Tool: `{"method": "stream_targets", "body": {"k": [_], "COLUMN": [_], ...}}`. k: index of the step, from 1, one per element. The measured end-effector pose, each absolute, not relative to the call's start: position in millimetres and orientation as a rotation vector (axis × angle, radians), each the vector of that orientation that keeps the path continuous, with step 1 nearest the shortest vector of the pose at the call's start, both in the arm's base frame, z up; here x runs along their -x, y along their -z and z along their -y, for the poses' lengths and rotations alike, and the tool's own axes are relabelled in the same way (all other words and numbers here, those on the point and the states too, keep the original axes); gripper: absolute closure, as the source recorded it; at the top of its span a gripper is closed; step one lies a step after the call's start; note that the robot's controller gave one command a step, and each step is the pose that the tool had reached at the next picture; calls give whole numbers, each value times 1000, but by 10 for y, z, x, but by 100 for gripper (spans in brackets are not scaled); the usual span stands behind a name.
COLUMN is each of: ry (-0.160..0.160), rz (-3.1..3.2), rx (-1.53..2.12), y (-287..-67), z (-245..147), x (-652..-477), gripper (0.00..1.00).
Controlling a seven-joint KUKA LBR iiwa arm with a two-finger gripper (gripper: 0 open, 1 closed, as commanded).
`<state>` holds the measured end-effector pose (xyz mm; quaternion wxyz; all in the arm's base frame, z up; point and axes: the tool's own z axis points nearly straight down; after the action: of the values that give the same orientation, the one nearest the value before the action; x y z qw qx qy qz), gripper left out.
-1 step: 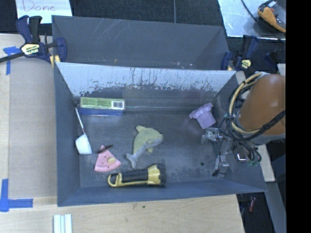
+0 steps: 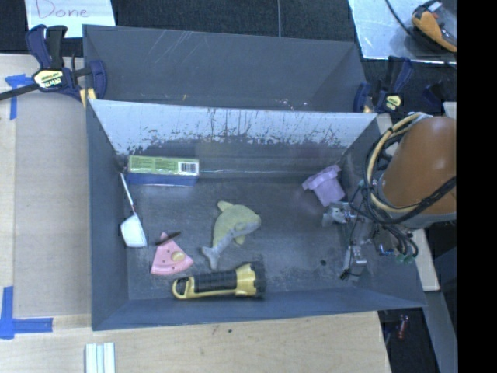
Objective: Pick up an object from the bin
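Camera view: lilac plastic piece lies up-left of pincer.

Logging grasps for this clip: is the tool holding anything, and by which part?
Nothing: the tool hangs over bare floor of the bin, apart from the lilac piece.

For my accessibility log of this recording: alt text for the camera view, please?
The gripper sits low at the right of the grey bin, near a lilac plastic piece. Further left lie a grey-green toy fish, a black-and-yellow torch, a pink wedge, a white brush and a green box.
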<state>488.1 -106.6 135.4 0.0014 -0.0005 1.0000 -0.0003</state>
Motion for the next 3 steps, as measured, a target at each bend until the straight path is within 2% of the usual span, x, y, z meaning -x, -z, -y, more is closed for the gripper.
{"method": "stream_targets", "body": {"k": [1, 2, 3], "ry": [3, 2, -1], "rz": [-3101, -3120, -3133], "rx": [465, 313, 176], "y": [-780, -1205, -998], "z": [1193, 1237, 1077], "x": [-5955, -6142, -6197], "gripper": [0, 0, 0]}}
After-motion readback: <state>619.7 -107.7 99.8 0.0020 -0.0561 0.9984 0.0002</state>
